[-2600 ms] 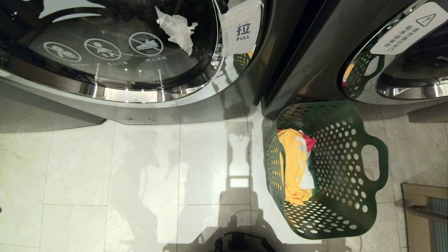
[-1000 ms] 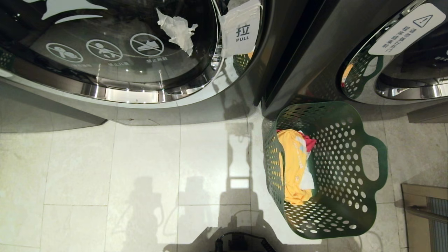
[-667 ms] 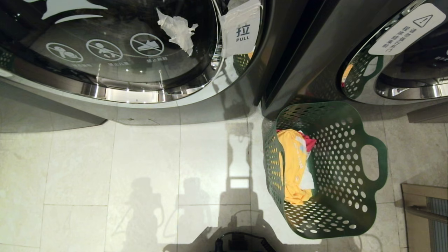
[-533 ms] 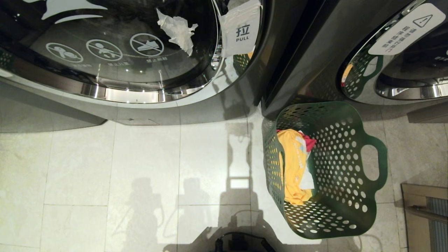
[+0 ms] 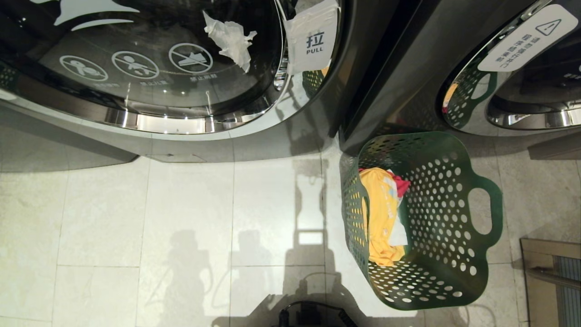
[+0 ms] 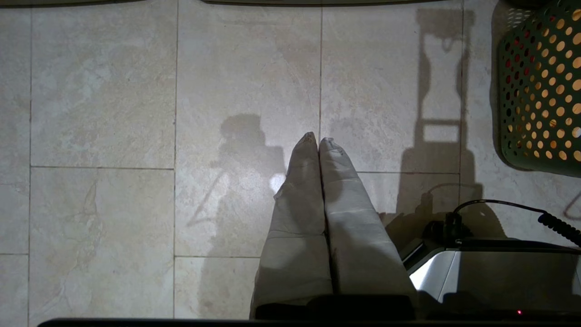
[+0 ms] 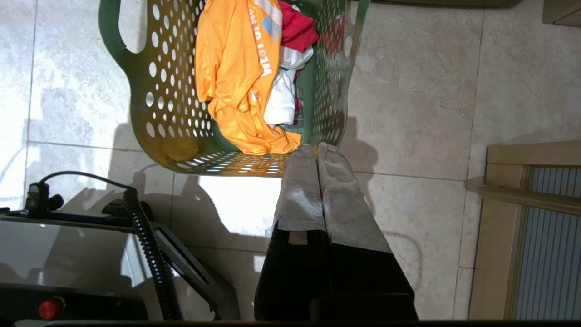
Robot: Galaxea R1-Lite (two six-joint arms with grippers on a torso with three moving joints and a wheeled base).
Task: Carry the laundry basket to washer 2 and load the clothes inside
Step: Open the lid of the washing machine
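The dark green laundry basket (image 5: 435, 218) stands on the tiled floor at the right, against the corner of a washer. Inside lie the clothes: a yellow-orange garment (image 5: 379, 213), a red one (image 5: 400, 184) and a white one (image 5: 398, 234). Two dark grey front-load washers (image 5: 254, 131) (image 5: 408, 91) fill the back. No number label shows, so I cannot tell which is washer 2. My right gripper (image 7: 316, 146) is shut and empty short of the basket's (image 7: 168, 104) near rim. My left gripper (image 6: 317, 140) is shut and empty above bare tiles, with the basket (image 6: 540, 91) off to its side. Neither gripper shows in the head view.
The left washer's door carries a white PULL tag (image 5: 313, 41) and crumpled white paper (image 5: 231, 38). My own base with a coiled cable (image 5: 311, 315) sits at the near edge. A wooden frame (image 5: 551, 281) stands to the right of the basket.
The arms' shadows on the floor have shrunk back toward the near edge. Basket, clothes and washers have not moved.
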